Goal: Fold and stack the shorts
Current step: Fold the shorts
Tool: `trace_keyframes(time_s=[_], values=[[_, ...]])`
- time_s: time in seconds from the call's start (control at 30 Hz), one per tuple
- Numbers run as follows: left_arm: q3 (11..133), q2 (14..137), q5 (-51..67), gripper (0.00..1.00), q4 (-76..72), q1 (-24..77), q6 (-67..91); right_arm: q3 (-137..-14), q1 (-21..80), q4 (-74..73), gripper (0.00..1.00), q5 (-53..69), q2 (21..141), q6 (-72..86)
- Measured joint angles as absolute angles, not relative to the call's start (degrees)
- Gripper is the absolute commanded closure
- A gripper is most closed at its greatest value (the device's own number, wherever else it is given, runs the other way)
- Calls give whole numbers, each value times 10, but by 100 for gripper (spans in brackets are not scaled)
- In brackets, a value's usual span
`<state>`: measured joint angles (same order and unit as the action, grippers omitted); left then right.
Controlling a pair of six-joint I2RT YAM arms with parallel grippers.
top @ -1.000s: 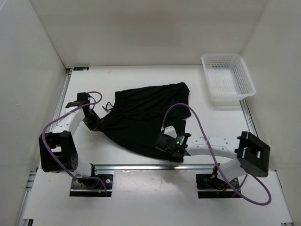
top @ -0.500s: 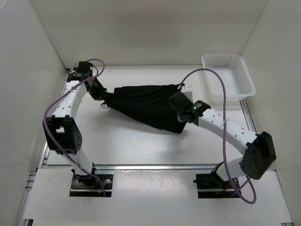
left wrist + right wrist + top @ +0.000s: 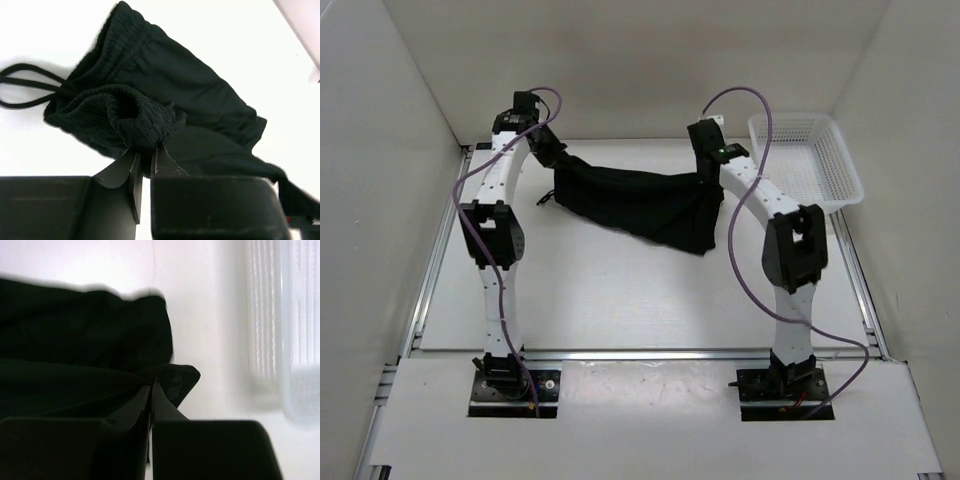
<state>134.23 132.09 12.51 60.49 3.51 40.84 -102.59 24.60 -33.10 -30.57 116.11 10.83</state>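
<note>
Your left claw [image 3: 552, 152] is pinched almost shut on the ribbed waistband of the shorts [image 3: 640, 200]. Your right claw [image 3: 706, 178] is clamped fully closed on a thin fold at the other end.

From above, you see the black cloth slung between the two claws, sagging deepest just below the right claw, with both arms reaching toward the far side of the table [image 3: 620, 300]. That view hides the fingertips behind wrists and cloth, and you cannot tell from it whether the low edge touches the table.

The left wrist camera fills that in. The left claw [image 3: 145, 159] nips a bunched knob of waistband right at its tips. The rest of the shorts [image 3: 190, 95] spills away ahead of it. A looped drawstring [image 3: 25, 85] trails off to the claw's left.

The right wrist camera is blurred. It does show the right claw [image 3: 151, 390] with its fingers meeting on a corner of fabric. It also shows the shorts [image 3: 75, 330] spread ahead and to its left. The white basket [image 3: 295, 340] stands off to the claw's right, apart from the cloth.
</note>
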Motion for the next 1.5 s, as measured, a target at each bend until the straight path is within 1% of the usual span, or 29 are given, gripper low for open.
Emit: trace_keyframes(time_s=[0.1, 0.13, 0.17, 0.2, 0.23, 0.27, 0.3, 0.33, 0.4, 0.53, 0.63, 0.73, 0.77, 0.9, 1.0, 1.07, 1.17, 1.2, 1.23, 1.3, 1.33, 1.37, 1.43, 1.47, 1.5], values=[[1416, 1387, 140, 90, 600, 35, 422, -1142, 231, -330, 100, -296, 1254, 91], [1434, 1407, 146, 88, 595, 34, 426, -1193, 226, -335, 100, -294, 1292, 85], [1456, 1430, 152, 71, 592, 34, 430, -1243, 221, -334, 100, -289, 1329, 80], [1470, 1447, 157, 55, 586, 34, 432, -1289, 217, -340, 96, -283, 1361, 77], [1482, 1463, 161, 36, 581, 34, 429, -1349, 213, -354, 67, -275, 1401, 75], [1489, 1476, 165, 21, 578, 33, 428, -1383, 209, -354, 51, -266, 1425, 78], [1490, 1484, 170, 0, 577, 32, 426, -1399, 206, -356, 47, -257, 1439, 82], [1490, 1488, 173, 0, 578, 31, 421, -1398, 202, -363, 40, -249, 1440, 85], [1481, 1486, 175, 0, 578, 28, 413, -1383, 195, -372, 34, -238, 1435, 97], [1435, 1449, 168, 0, 572, 16, 377, -1267, 185, -367, 34, -224, 1377, 129], [1364, 1391, 153, 0, 569, 6, 349, -1158, 183, -374, 33, -213, 1310, 163], [1300, 1334, 137, 0, 567, -4, 331, -1060, 183, -375, 21, -190, 1231, 208], [1281, 1317, 132, 0, 567, -8, 327, -1035, 183, -374, 18, -181, 1207, 221], [1232, 1289, 124, 0, 567, -15, 317, -949, 176, -369, 18, -117, 1123, 281], [1216, 1303, 124, 0, 569, -11, 313, -907, 168, -360, 18, -73, 1103, 323], [1215, 1323, 126, 2, 569, -3, 312, -884, 162, -356, 19, -51, 1103, 351], [1216, 1356, 130, 11, 570, 13, 312, -863, 159, -360, 24, -27, 1104, 387], [1218, 1367, 131, 14, 570, 19, 311, -863, 159, -359, 26, -21, 1106, 397], [1221, 1378, 132, 22, 571, 23, 312, -863, 159, -354, 28, -16, 1107, 405], [1235, 1402, 135, 32, 573, 32, 315, -868, 159, -348, 29, -11, 1111, 416], [1242, 1410, 138, 38, 575, 35, 317, -876, 159, -347, 31, -11, 1120, 418], [1254, 1417, 143, 53, 580, 36, 318, -888, 159, -346, 31, -11, 1131, 419], [1278, 1429, 148, 73, 580, 36, 321, -919, 160, -343, 32, -11, 1163, 420], [1287, 1433, 151, 85, 578, 36, 322, -931, 161, -339, 32, -11, 1179, 420], [1294, 1437, 154, 90, 579, 35, 323, -939, 161, -336, 34, -10, 1193, 421]])
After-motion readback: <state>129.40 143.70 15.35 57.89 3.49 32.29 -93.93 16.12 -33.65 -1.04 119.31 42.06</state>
